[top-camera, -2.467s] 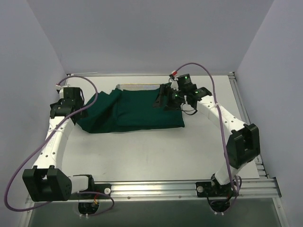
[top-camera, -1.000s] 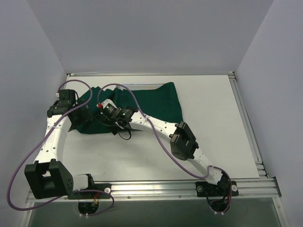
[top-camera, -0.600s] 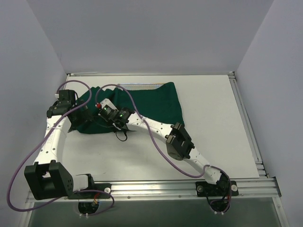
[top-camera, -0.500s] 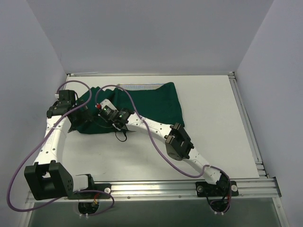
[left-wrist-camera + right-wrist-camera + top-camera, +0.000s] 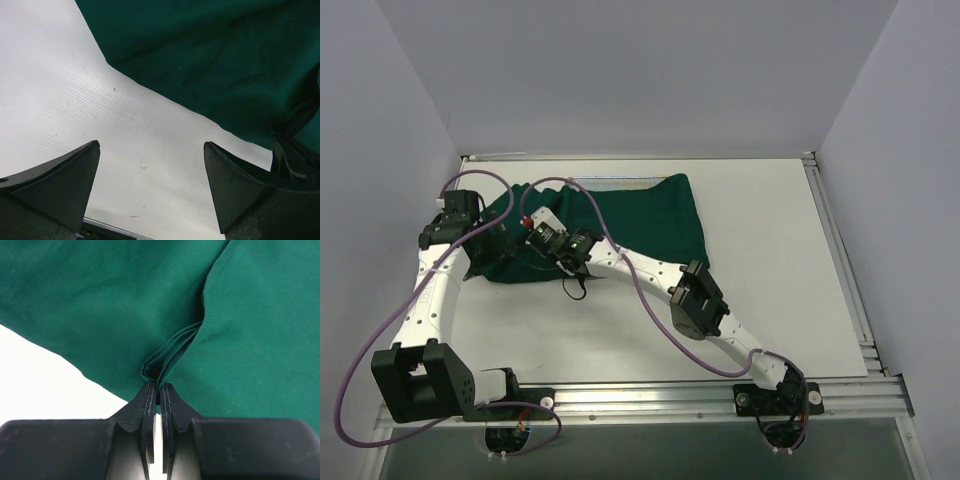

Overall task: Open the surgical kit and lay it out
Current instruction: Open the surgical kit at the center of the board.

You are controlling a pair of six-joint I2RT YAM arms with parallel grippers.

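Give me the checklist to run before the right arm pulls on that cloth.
1. Right claw shut on a fold of the green drape: ok.
2. Only cloth in the pinch: ok as far as the right wrist view shows; layered fabric bunches at the tips.
3. Left claw open and off the drape: ok, bare table lies beneath it.
4. Room between the two claws: not ok; in the top view both crowd the drape's left end.
5. What lies under the drape: cannot tell, it is covered.
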